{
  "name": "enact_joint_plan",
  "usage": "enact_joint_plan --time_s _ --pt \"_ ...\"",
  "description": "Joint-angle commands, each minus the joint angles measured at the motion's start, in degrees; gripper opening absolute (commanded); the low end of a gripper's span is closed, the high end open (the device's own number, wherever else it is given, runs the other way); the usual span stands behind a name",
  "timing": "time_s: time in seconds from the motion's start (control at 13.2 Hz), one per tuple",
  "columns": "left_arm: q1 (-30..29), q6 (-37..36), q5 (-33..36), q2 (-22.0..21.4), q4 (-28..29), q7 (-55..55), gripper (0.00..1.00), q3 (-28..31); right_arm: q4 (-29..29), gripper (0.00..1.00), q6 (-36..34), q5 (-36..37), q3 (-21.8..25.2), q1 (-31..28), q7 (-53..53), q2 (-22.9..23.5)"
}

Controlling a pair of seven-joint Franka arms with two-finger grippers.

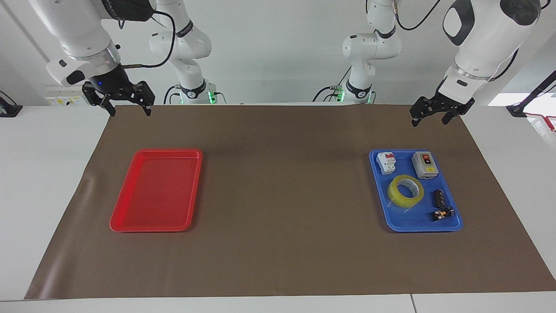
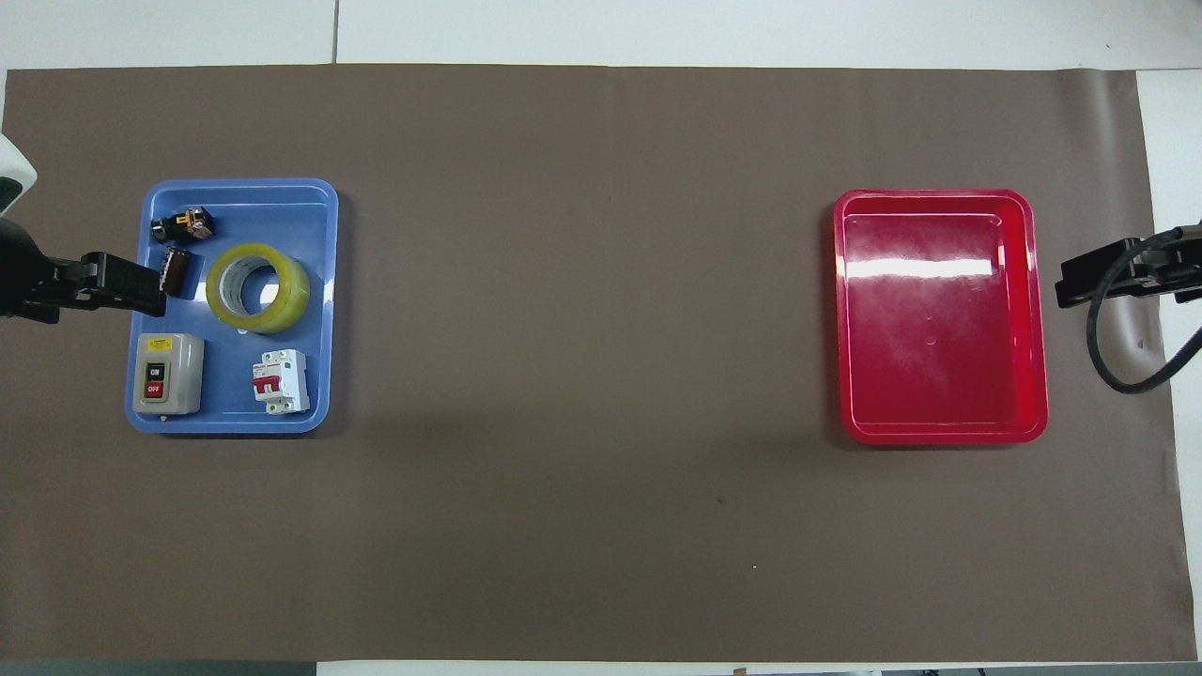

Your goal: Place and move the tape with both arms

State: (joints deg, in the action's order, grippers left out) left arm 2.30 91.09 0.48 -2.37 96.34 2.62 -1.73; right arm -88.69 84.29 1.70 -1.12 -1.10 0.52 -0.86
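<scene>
On blue tray (image 1: 454, 224), toward left arm's end of desk (image 1: 278, 243), tape (image 1: 405, 191) lay flat among switch box (image 1: 424, 165), breaker (image 1: 386, 162) and 2 small dark parts. Left end effector (image 1: 432, 114) hung released above desk edge, near tray. Right end effector (image 1: 126, 101) hung released, waiting, red tray (image 1: 130, 226) bare. Judged: no step begun. Next: left descends, grips roll's wall.

We see both views evenly and brightly lit from above, sharp edge to edge. In the overhead view, white glare streaks cross the red tray (image 2: 941, 314). The blue tray (image 2: 315, 310) shows a smaller glint beside the tape (image 2: 258, 287). Soft, faint shadows fall on the brown mat (image 1: 278, 208) beside each tray.
</scene>
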Motion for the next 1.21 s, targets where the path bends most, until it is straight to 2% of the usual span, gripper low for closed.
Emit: enact_joint_plan --time_s 0.0,0.38,0.91,0.98,1.14 --pt "0.6 0.84 1.19 -0.79 0.69 -0.24 1.0 0.5 0.45 1.0 0.26 -0.73 -0.19 -0.57 0.88 0.25" --pt "0.6 1.54 1.19 -0.97 1.13 -0.51 1.0 0.5 0.45 1.0 0.27 -0.73 -0.19 -0.57 0.88 0.25" --pt "0.51 6.2 1.19 -1.94 4.56 -0.68 1.0 0.59 0.45 1.0 0.35 -0.73 -0.19 -0.65 0.97 0.34" --pt "0.16 8.12 1.19 -1.5 5.43 -0.68 1.0 0.59 0.45 1.0 0.35 -0.73 -0.19 -0.65 0.97 0.25" --pt "-1.33 15.13 1.27 -1.23 10.68 -0.68 1.0 0.59 0.45 1.0 0.35 -0.73 -0.19 -0.57 0.97 0.34"
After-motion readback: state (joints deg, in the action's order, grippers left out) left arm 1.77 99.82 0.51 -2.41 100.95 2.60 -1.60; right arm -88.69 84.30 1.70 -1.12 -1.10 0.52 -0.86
